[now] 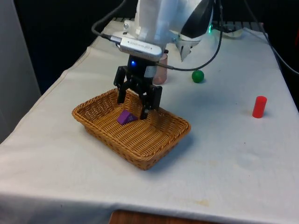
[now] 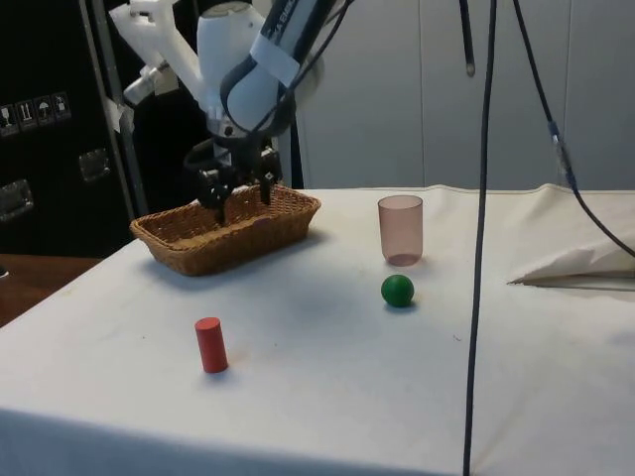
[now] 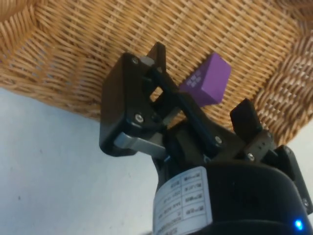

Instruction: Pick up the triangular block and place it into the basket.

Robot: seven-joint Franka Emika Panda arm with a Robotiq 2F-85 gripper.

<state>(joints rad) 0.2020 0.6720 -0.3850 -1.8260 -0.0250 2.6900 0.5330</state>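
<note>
Looking across the table, you've got the black two-finger gripper (image 1: 137, 106) hanging inside the woven wicker basket (image 1: 154, 151), fingers spread and released, and the purple triangular block (image 1: 126, 117) lying on the basket floor between them. The risk, as I judge it: lift off crooked and a fingertip could clip the block or snag the weave, dragging the basket along the white cloth (image 1: 224, 154). The green ball (image 1: 198, 76) and the red cylinder (image 1: 259, 107) sit well clear of the basket.

From the side, the gripper (image 2: 237, 201) sits low over the basket (image 2: 258, 233), close to its rim; a translucent pink cup (image 2: 400, 229) stands apart from the basket, pale panels behind.

At the wrist, the block (image 3: 208, 80) rests loose on the wicker (image 3: 73, 58), nothing clamping it.
</note>
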